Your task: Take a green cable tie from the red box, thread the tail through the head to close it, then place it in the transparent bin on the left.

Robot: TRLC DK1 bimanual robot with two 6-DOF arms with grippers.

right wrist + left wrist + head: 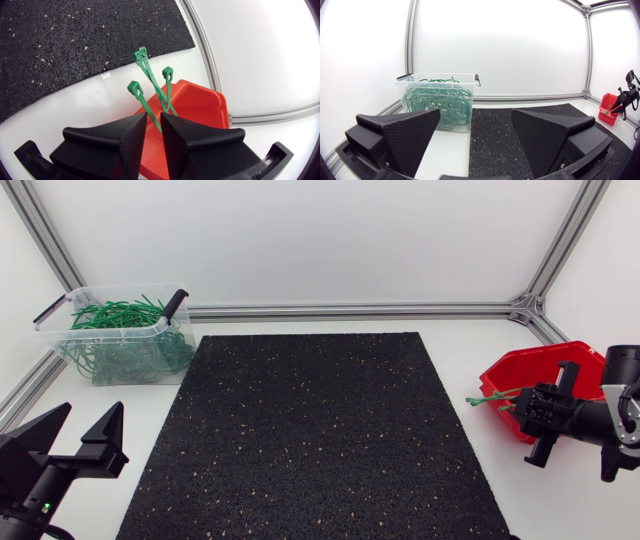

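Observation:
The red box (545,380) stands at the table's right edge, with green cable ties (490,397) poking out over its left rim. My right gripper (528,412) hovers at the box. In the right wrist view its fingers (127,135) are nearly together, a narrow gap left, and one green tie (142,102) runs down into that gap; three more ties (150,70) lean beside it. The transparent bin (115,335) at the back left holds several closed green ties. My left gripper (85,435) sits wide open and empty at the front left, with the bin (440,100) ahead of it.
A black speckled mat (310,430) covers the middle of the table. Aluminium frame rails (350,310) run along the back and side edges. The red box (195,110) lies just off the mat's right edge, on the white tabletop.

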